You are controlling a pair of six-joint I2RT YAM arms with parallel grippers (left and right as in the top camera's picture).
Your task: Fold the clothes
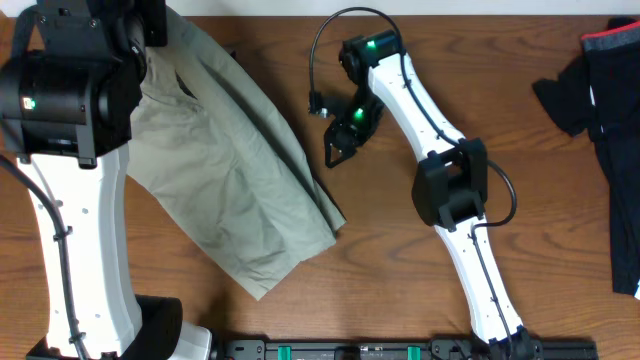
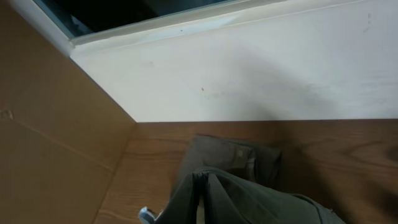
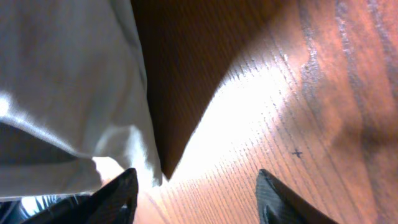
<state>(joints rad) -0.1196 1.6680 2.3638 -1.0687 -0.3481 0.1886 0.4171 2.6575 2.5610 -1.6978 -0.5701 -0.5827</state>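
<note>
Pale khaki-green trousers (image 1: 230,170) lie spread over the left half of the wooden table, running from the far left corner toward the near middle. In the left wrist view their cloth (image 2: 249,199) rises in a pinched fold into my left gripper (image 2: 200,213), which is shut on it; the fingers show dark in front of the fabric. In the overhead view that gripper's fingers are out of frame. My right gripper (image 1: 335,150) hovers just right of the trousers' long edge. Seen from its own wrist, the right gripper (image 3: 196,193) is open over bare wood, the trousers' edge (image 3: 74,93) beside its left finger.
A dark garment (image 1: 610,90) with a red-and-grey band lies at the table's far right edge. A pale wall (image 2: 249,68) runs along the back of the table. Bare wood (image 1: 400,290) separates the trousers from the right arm's base.
</note>
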